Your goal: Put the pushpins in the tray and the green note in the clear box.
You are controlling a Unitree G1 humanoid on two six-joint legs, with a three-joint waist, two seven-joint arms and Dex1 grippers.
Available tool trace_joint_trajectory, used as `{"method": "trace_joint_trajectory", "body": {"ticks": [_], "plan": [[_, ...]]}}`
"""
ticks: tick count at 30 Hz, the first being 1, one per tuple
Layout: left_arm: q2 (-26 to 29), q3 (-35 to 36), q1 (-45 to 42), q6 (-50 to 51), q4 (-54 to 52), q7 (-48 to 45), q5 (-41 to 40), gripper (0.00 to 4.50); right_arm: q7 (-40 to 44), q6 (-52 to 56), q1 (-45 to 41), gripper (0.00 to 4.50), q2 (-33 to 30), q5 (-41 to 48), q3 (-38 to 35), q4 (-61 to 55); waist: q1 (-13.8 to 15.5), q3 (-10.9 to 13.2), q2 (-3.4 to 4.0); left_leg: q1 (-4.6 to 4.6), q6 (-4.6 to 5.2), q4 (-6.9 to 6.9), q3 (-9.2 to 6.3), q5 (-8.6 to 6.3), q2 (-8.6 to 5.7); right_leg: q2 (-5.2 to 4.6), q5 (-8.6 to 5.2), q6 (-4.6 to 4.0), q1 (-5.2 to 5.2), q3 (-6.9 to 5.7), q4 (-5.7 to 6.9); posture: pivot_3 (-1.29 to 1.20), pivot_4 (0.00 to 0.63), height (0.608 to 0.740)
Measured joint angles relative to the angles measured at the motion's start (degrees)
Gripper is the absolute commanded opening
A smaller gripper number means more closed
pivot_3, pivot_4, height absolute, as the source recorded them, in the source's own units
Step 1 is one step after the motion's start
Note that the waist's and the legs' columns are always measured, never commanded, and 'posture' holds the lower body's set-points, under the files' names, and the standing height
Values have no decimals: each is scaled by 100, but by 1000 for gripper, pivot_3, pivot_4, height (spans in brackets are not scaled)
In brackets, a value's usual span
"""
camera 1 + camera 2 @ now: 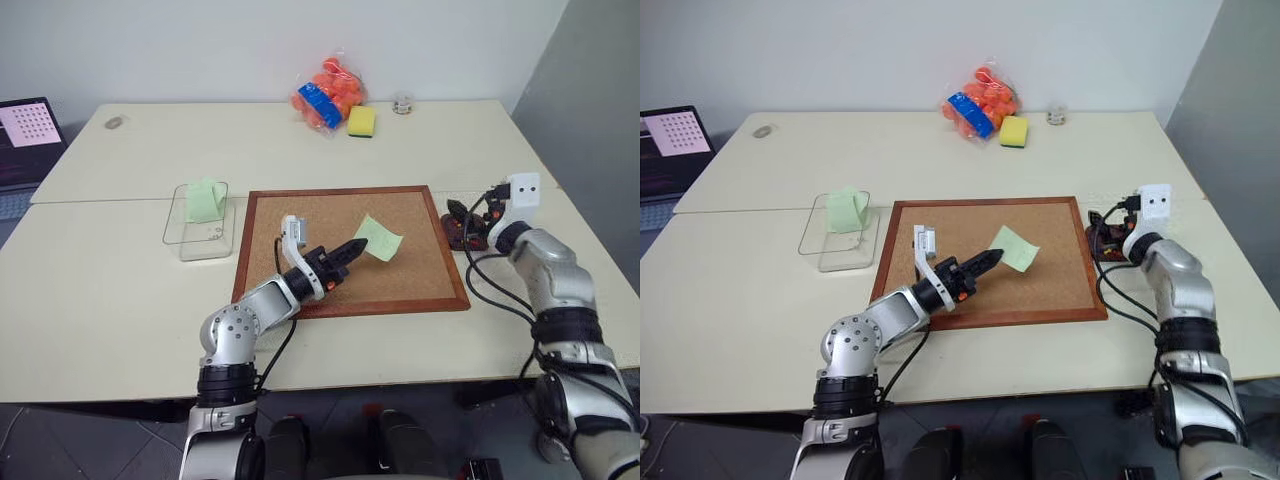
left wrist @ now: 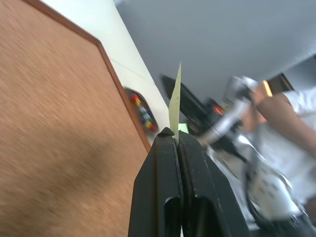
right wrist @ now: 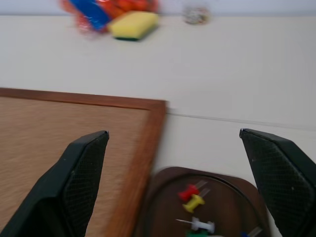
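My left gripper (image 1: 362, 245) hovers over the cork board (image 1: 350, 290), shut on the green note (image 1: 379, 238), which sticks out past the fingertips. In the left wrist view the note (image 2: 174, 106) stands edge-on, pinched between the closed fingers. My right gripper (image 3: 173, 133) is open just above the tray (image 3: 232, 207), a dark brown dish to the right of the board. Red, yellow and white pushpins (image 3: 192, 195) lie in it. The clear box (image 1: 200, 222) stands left of the board with a folded mint-green paper (image 1: 205, 200) inside.
A yellow sponge (image 1: 361, 121), a bag of orange items (image 1: 325, 92) and a small jar (image 1: 403, 103) sit at the table's far edge. A laptop (image 1: 25, 140) is at the far left. A person's arm (image 2: 281, 106) shows in the left wrist view.
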Motion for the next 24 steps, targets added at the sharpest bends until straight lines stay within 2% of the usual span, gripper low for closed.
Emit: {"method": "trace_joint_trajectory", "body": {"ticks": [3, 6, 11, 14, 18, 24], "plan": [[226, 49, -284, -941, -13, 538, 954, 0, 626, 196, 533, 4467, -44, 402, 223, -1340, -21, 0, 0, 3, 0, -1, 0, 0, 2, 3, 0, 0, -1, 2, 0, 0, 150, 740], [575, -86, -372, -1971, -186, 1014, 2111, 0, 819, 387, 697, 4467, -58, 603, 436, -2270, -17, 1, 0, 3, 0, -1, 1, 0, 2, 2, 0, 1, 0, 4, 0, 0, 150, 740], [624, 250, -384, -2897, -235, 2275, 3361, 0, 862, 479, 705, 4467, 193, 646, 959, -2897, 26, 3, -4, -1, 0, 0, -3, 0, -1, -6, 1, 1, 1, -3, -2, 0, 150, 740], [651, 527, -289, -3068, -231, 2775, 3704, 0, 806, 478, 703, 4467, 381, 584, 1128, -2897, 27, 3, -4, -1, 0, 0, -4, 0, -2, -8, 1, 1, 1, -5, -1, 0, 150, 740], [561, 765, -198, -3059, 62, 3012, 3731, 0, 783, 429, 676, 4467, 614, 514, 1356, -2844, 30, 4, -6, -3, -1, 1, -9, 0, -2, -8, 2, 0, 1, -12, -1, 0, 150, 740], [536, 856, -198, -3087, 483, 3107, 3746, 1170, 794, 362, 494, 4500, 720, 472, 1482, -2757, 30, 4, -9, -3, 0, 1, -10, 0, -4, -10, 12, -17, 1, -13, -1, 0, 150, 740]]}}
